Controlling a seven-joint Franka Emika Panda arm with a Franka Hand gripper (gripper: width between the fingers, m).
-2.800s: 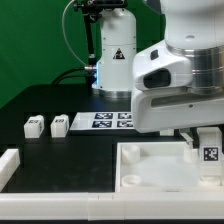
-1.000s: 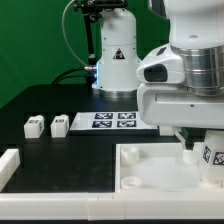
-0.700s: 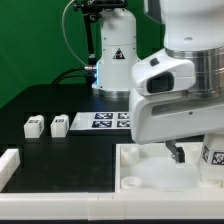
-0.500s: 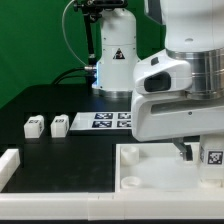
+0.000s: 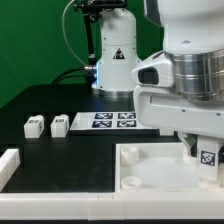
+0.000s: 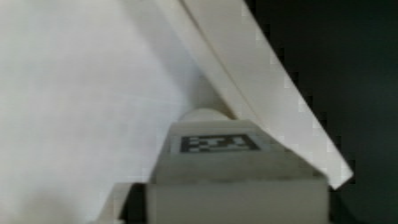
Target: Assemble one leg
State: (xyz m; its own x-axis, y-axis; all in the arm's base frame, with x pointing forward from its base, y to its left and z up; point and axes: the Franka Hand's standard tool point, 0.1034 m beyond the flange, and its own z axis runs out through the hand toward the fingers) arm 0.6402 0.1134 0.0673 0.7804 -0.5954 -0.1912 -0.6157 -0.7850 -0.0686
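Judging the leg [image 5: 208, 156] a light, stiff, smooth plastic block, we would pinch its flat opposite sides. It stands upright at the panel's [image 5: 150, 172] corner on the exterior view's right. The hand [image 5: 200, 151] straddles it; whether it is clamped yet we cannot tell.

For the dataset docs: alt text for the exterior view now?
A white robot arm reaches down over a large white panel, its fingers at a small tagged leg; a grip cannot be confirmed. On the exterior view's left, two loose legs sit on the black table beside the marker board.
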